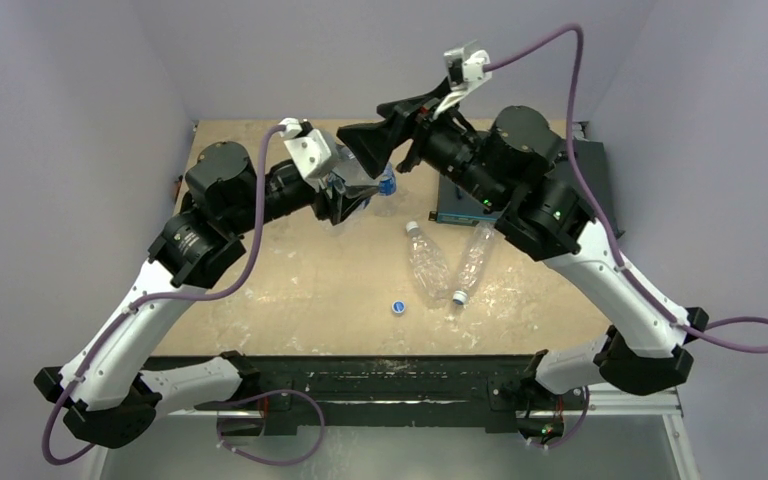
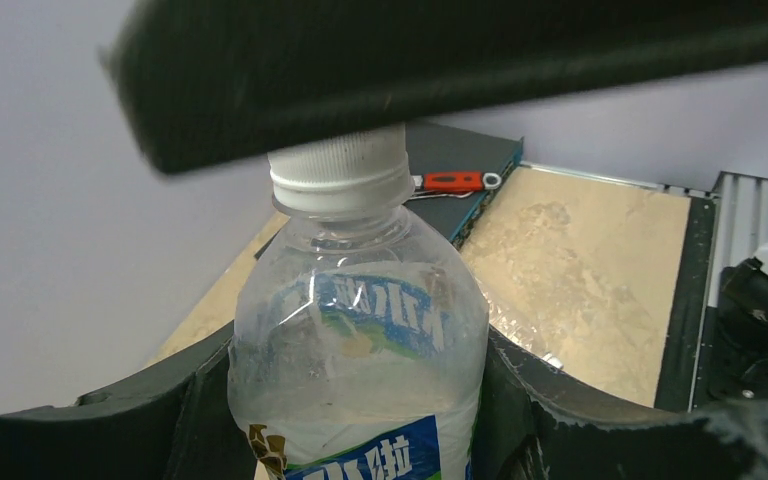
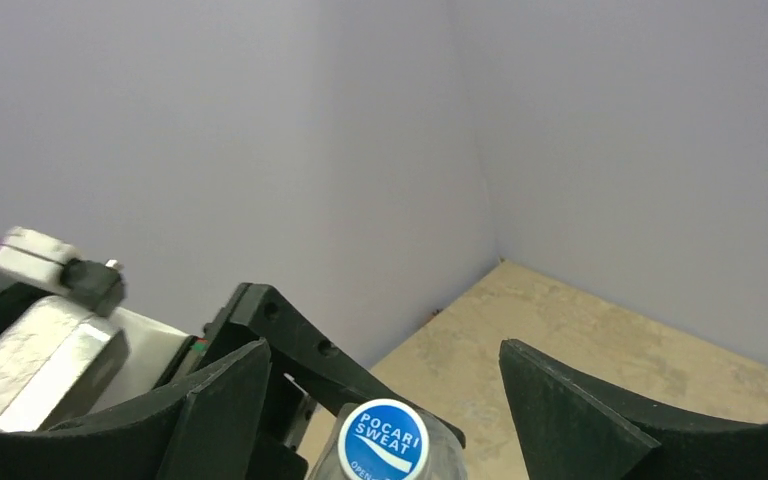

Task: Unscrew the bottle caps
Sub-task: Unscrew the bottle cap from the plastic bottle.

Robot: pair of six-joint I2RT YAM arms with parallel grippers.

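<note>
One labelled bottle (image 2: 360,340) is clamped by left jaws; right jaws are held open, empty, above it; white cap (image 2: 340,172) to be pinched.

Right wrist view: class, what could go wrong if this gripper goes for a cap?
The right gripper is open with the blue-topped Pocari Sweat cap framed between its fingers, and the left gripper holds that white-capped bottle; it might grab the held bottle, spinning or tipping it. A right finger hangs over the white cap; pushing down could crush that bottle.
</note>
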